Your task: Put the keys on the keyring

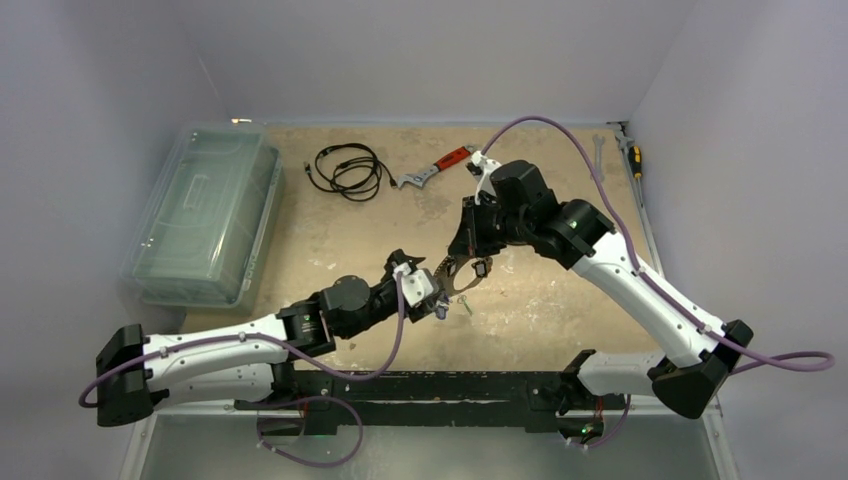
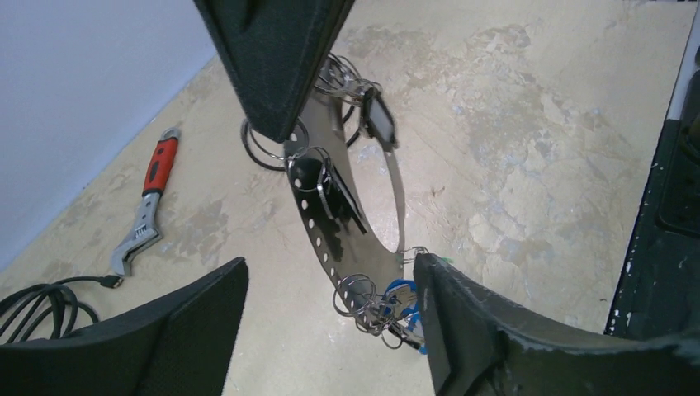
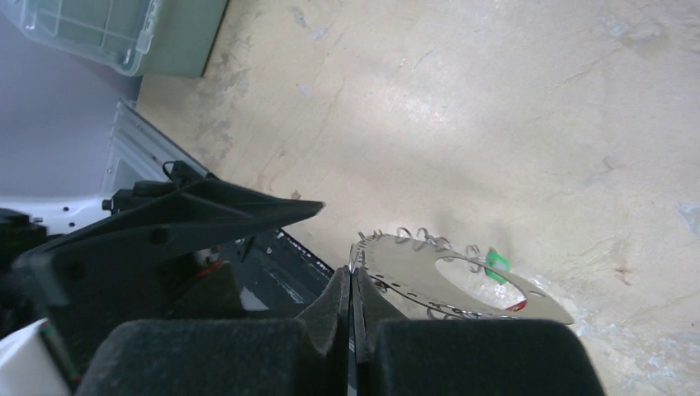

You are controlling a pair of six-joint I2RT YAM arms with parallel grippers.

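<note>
**Right claw pinches keyring, left claw spread wide**

The right claw is pressed together on the keyring's rim, holding it above the table. The left claw grips nothing; the keyring's lower arc hangs between its fingers. Several keys dangle from small loops on the keyring: a blue-headed one just beside a left-claw finger, dark-tagged ones nearer the right claw.
</note>
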